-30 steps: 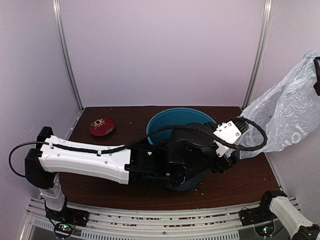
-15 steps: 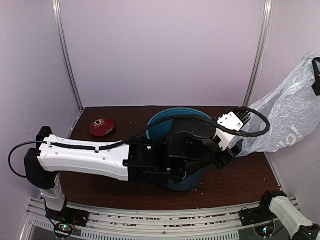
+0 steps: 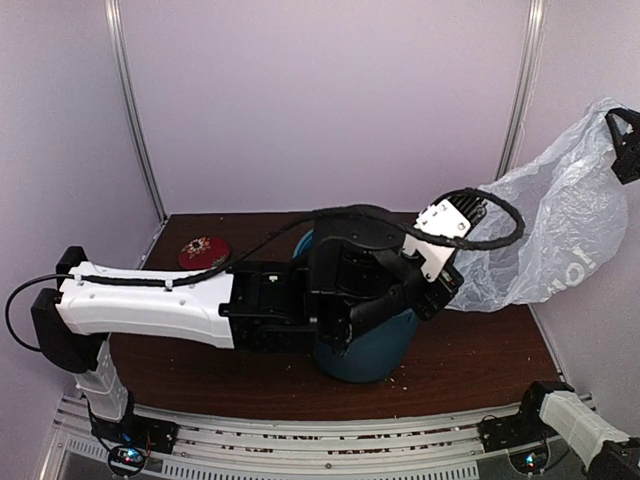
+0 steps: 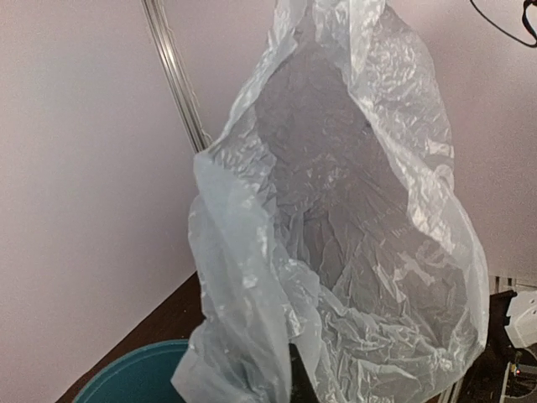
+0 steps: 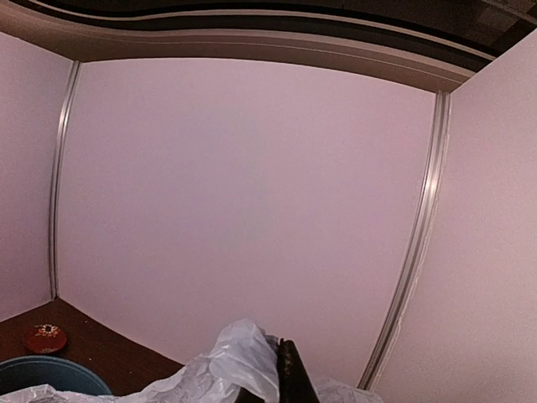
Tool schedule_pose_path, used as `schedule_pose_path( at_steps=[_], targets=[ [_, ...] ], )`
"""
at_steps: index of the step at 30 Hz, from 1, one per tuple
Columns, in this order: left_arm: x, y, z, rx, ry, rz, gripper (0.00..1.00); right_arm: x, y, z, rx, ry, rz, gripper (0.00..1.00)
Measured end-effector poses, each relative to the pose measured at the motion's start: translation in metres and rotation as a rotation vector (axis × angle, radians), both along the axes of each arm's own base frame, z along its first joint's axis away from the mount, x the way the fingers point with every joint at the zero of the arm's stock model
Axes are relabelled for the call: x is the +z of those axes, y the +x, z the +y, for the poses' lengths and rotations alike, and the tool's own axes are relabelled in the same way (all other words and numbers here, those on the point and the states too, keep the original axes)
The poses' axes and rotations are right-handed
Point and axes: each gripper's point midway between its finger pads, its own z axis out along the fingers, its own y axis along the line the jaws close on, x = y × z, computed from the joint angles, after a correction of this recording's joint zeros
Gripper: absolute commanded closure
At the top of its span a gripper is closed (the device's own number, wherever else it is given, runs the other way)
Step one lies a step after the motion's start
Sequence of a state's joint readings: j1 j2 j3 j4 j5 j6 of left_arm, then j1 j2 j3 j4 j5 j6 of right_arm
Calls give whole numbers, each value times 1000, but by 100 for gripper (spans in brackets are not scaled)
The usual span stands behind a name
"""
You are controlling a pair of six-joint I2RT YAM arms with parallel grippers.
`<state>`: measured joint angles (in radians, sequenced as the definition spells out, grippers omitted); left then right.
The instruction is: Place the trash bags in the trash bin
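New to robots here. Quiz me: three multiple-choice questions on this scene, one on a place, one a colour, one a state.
1. Where is the bag? A held up right of the bin; B inside the bin; C out of sight.
2. The bin's colour? A red; B teal; C white.
3. Who grips the bag? A nobody; B one gripper; C both.
Answers: A: it hangs between the left gripper, low, and the right gripper, high. B: its wall is teal. C: each is shut on an edge.
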<state>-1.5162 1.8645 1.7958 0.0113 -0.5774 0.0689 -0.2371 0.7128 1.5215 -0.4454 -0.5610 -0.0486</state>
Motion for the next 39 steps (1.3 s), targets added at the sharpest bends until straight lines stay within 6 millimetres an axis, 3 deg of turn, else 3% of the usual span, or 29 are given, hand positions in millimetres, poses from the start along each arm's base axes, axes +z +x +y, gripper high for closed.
schedule_pose_path(
  at_steps=[8,14,20,25,28,34,39],
  targets=[
    [94,-2,17,-29,-158,-96,100,27,3,19,148,7,-42,100],
    [148,-6,56,-33,-250,-137,100,49,-15,44,330,18,-105,100],
    [185,-8,105,-15,-318,-152,100,61,-19,58,473,39,-121,100],
    [199,-6,144,15,-350,-149,100,57,-10,59,511,48,-110,100],
    [201,-3,161,45,-359,-143,100,47,7,56,518,67,-68,100],
    [188,5,167,100,-310,-129,100,18,61,47,515,111,51,100],
    [167,12,165,151,-237,-119,100,-11,99,71,532,130,169,100]
  ],
)
